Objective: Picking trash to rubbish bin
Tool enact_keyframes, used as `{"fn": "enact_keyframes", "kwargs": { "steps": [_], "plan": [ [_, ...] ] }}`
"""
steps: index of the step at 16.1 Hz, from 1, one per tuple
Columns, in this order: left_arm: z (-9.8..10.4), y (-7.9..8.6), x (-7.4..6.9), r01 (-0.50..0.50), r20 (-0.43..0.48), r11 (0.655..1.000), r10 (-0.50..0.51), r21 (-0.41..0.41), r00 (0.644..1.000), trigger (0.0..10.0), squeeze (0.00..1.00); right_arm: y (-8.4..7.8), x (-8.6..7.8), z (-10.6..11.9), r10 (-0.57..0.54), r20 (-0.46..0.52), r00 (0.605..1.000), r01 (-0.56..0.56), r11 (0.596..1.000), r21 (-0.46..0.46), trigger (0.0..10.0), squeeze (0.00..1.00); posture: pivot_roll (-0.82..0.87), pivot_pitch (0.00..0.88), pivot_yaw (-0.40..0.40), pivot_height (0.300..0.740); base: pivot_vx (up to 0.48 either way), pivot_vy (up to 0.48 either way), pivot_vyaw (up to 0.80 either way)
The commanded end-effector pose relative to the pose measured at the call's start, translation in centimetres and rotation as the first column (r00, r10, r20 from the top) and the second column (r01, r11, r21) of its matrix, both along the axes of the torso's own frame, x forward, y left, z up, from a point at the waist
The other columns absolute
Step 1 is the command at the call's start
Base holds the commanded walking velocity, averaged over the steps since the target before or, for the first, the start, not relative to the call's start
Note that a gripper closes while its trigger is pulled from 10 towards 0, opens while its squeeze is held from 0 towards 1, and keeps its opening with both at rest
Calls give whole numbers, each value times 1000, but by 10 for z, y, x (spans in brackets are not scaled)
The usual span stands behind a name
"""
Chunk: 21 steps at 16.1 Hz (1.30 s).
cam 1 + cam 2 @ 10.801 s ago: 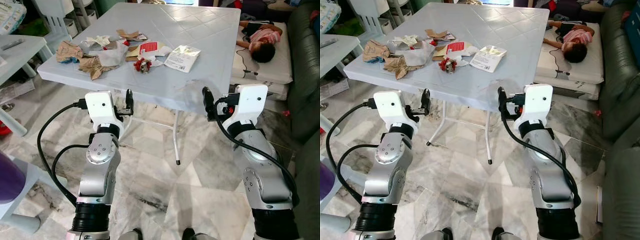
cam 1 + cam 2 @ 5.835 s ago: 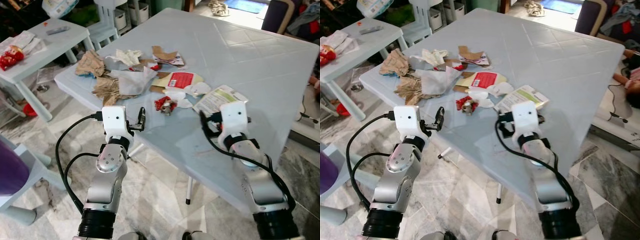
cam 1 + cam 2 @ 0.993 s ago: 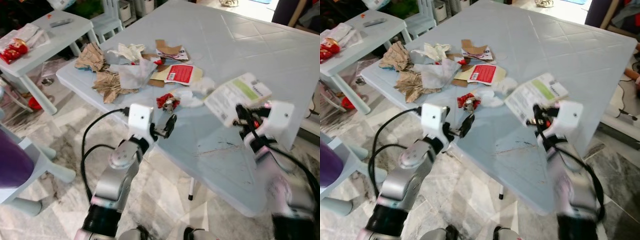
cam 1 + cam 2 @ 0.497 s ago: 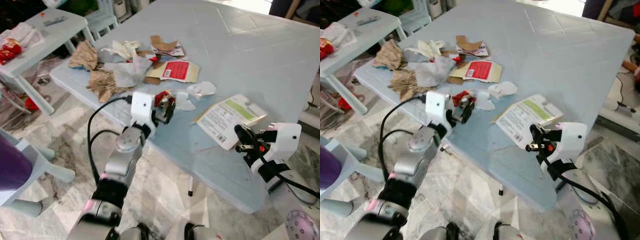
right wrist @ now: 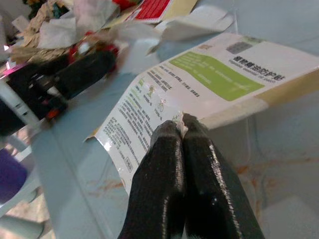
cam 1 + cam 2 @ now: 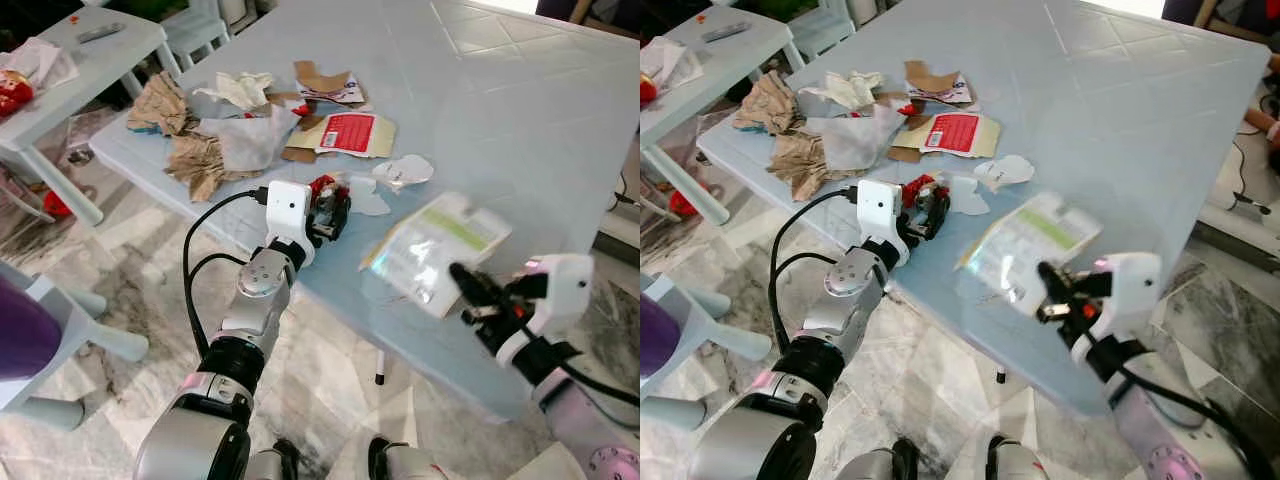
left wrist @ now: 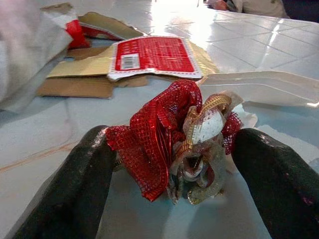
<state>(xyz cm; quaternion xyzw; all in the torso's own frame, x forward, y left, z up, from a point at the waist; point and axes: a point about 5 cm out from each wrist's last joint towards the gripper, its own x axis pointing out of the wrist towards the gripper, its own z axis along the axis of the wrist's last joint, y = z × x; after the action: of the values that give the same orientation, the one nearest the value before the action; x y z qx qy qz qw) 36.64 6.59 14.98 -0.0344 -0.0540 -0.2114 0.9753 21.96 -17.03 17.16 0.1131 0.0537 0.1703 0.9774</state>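
Right gripper (image 5: 180, 130): its two black fingers are pinched together on the near edge of the white packet (image 6: 432, 250), which now hangs tilted above the table (image 6: 560, 130); half a second ago it lay flat on the surface.

Left gripper (image 7: 172, 164): fingers spread, one on each side of the red mesh wrapper (image 7: 167, 137), not yet pressing it. The arm has reached further in over the near left edge of the table than it was a second ago (the head camera has shifted too, so part of that is the view).

What this means: one piece of trash is lifted and looks ready to carry; a second is bracketed and seems to want only a squeeze. A purple bin stands on the stool at the left, and the carrying is all still ahead.

Trash left on the table: crumpled brown paper (image 6: 196, 160), a grey-white sheet (image 6: 245, 140), the red-labelled card (image 6: 351, 133) and torn white scraps (image 6: 402, 171), the scraps just beside the packet, the rest further left.

Writing on the packet: a green band with black Chinese characters beside it, a square code in the corner, small black lines of text and little diagrams (too fine to read).

Writing on the card: a red panel with white print and a barcode; no brand can be made out.

Side table (image 6: 90, 60): far left, with a red and white wrapper (image 6: 12, 90) on it.
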Motion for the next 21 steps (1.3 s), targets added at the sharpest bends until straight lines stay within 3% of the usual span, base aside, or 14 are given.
{"fn": "enact_keyframes", "kwargs": {
  "steps": [1, 10, 21],
  "plan": [
    [0, -1, 1, 10, 8, 1000, -10, 8, 1000, 0, 0, 4, -6, 5, 27, 8, 1000, -27, 1000, -5, 0, 0, -237, 247, 59, 740, 0, 0, 0],
    [-6, 0, 1, 8, 31, 999, -9, 33, 999, 0, 0, 9, -1, 6, 50, 3, 999, -50, 999, 8, 0, 0, -227, 242, 54, 740, 0, 0, 0],
    [1, 5, 3, -5, 86, 999, 1, 45, 996, 0, 0, 18, 11, 7, 65, 21, 998, -67, 996, 55, 0, 0, -179, 204, 56, 740, 0, 0, 0]
  ]
}}
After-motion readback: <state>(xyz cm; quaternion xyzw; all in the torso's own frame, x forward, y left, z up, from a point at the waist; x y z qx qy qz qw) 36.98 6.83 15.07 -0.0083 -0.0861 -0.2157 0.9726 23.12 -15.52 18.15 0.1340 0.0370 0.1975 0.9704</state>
